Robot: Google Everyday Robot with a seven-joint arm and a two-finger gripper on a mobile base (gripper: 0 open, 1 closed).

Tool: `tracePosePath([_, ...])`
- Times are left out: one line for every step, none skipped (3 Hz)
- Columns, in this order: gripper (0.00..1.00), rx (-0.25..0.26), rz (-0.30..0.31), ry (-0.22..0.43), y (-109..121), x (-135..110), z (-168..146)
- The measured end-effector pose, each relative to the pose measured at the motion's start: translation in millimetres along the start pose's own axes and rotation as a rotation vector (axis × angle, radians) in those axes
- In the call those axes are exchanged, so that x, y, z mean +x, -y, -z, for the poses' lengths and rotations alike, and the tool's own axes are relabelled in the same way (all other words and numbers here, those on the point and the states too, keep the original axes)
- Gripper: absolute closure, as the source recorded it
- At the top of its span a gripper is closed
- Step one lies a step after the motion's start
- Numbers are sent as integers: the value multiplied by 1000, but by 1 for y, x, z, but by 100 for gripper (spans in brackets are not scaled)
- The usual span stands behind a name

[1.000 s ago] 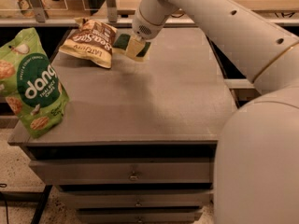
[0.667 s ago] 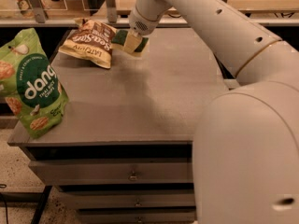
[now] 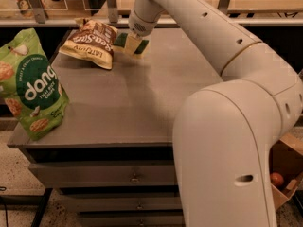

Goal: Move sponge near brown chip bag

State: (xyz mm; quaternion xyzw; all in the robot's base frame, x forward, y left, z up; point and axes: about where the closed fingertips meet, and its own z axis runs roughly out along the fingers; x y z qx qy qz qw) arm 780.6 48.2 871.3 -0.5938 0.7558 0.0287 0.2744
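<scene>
Green-topped sponge (image 3: 132, 45) being released by gripper (image 3: 134, 38) fingers, tilted, just beside brown chip bag (image 3: 92, 44).

We take it for a lab: grey drawer cabinet (image 3: 142, 103), railing (image 3: 111, 6) behind, speckled floor (image 3: 19, 174). Gripper (image 3: 134, 37) over the cabinet's far edge.

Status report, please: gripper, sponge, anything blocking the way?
Gripper at far edge of table, right over the sponge. Sponge close beside brown chip bag, contact unclear. Nothing between them; green bag sits apart at near corner.
</scene>
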Motion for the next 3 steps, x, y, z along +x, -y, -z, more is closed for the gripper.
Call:
tracePosePath([13,-14,-7,7,1,1,-4])
tracePosePath([0,-19,-6,5,0,1,-8])
tracePosePath([0,-19,-6,5,0,1,-8])
